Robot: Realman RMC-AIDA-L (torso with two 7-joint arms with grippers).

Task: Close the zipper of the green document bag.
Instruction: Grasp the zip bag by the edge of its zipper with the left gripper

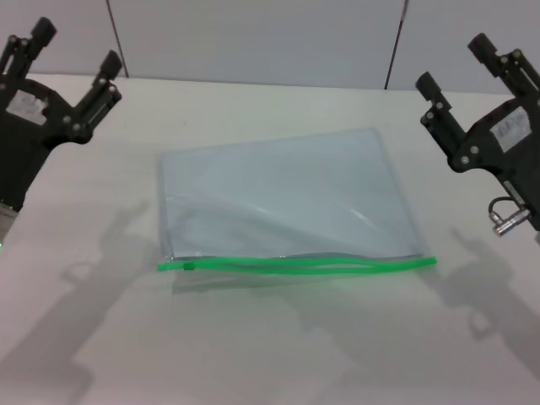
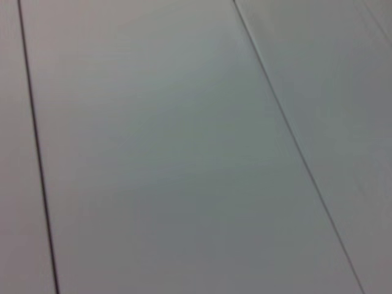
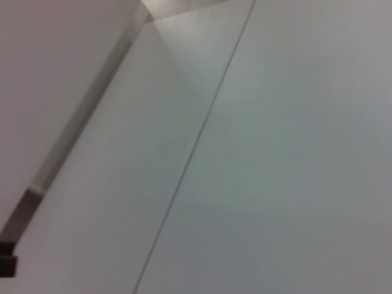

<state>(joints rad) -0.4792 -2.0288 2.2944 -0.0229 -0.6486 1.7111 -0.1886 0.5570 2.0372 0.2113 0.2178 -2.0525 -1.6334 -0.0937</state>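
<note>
In the head view the green document bag point(image 1: 283, 198), a flat translucent pale blue-grey pouch, lies in the middle of the table. Its bright green zipper point(image 1: 321, 266) runs along the bag's near edge, the two strips gaping apart in the middle. A small green slider tab point(image 1: 189, 267) sits at the left end. My left gripper point(image 1: 78, 48) is raised at the far left with its fingers spread open, well away from the bag. At the far right my right gripper point(image 1: 453, 61) is also raised and open. Both wrist views show only wall panels.
The bag rests on a white table point(image 1: 270, 354) with bare surface on all sides. A grey panelled wall point(image 1: 253, 38) stands behind the table's far edge. A small metal fitting point(image 1: 506, 221) hangs from the right arm.
</note>
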